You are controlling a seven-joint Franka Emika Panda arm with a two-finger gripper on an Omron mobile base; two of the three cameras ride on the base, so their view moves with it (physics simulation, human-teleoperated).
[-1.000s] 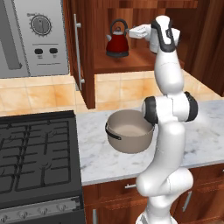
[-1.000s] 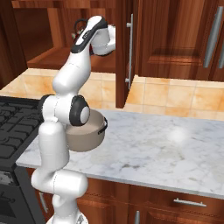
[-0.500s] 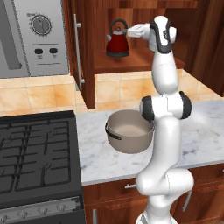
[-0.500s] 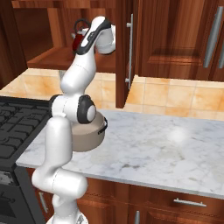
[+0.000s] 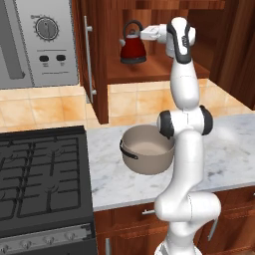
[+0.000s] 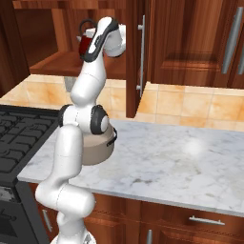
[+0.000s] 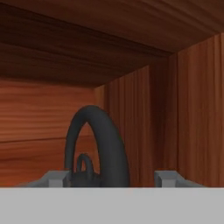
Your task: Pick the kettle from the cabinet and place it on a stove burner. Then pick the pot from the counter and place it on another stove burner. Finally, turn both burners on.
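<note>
So our white two-finger gripper (image 5: 143, 34) is up inside the open dark reddish-brown wooden wall cabinet (image 5: 97, 60), right at the black arched handle of the small dark-red rounded kettle (image 5: 132, 49). In the hand view we see that handle (image 7: 98, 144) looping up between the two grey fingertips (image 7: 57, 178), with the lid knob low behind it; the fingers stand apart on either side of it, and we honestly can't tell if they're touching the handle or not. The kettle sits upright on the cabinet's wooden shelf, set back from the front edge, and from the right base view we catch a bit of its red body (image 6: 86, 45) behind the wrist. The cabinet door with its long vertical steel bar handle (image 5: 88, 59) hangs open on the left, next to a grey microwave (image 5: 42, 42). Below that there's tan tile backsplash, then the white-grey veined marble countertop (image 5: 229, 149) over reddish-brown drawers. The wide, low taupe-grey metal pot (image 5: 147, 149) sits on the counter just beside the arm's elbow, lidless, and the black gas cooktop with cast-iron grates (image 5: 40, 172) is off to its left, with nothing on the grates. The white arm rises almost straight up from the base, then bends at the wrist so the hand points level, leftward into the cabinet.
</note>
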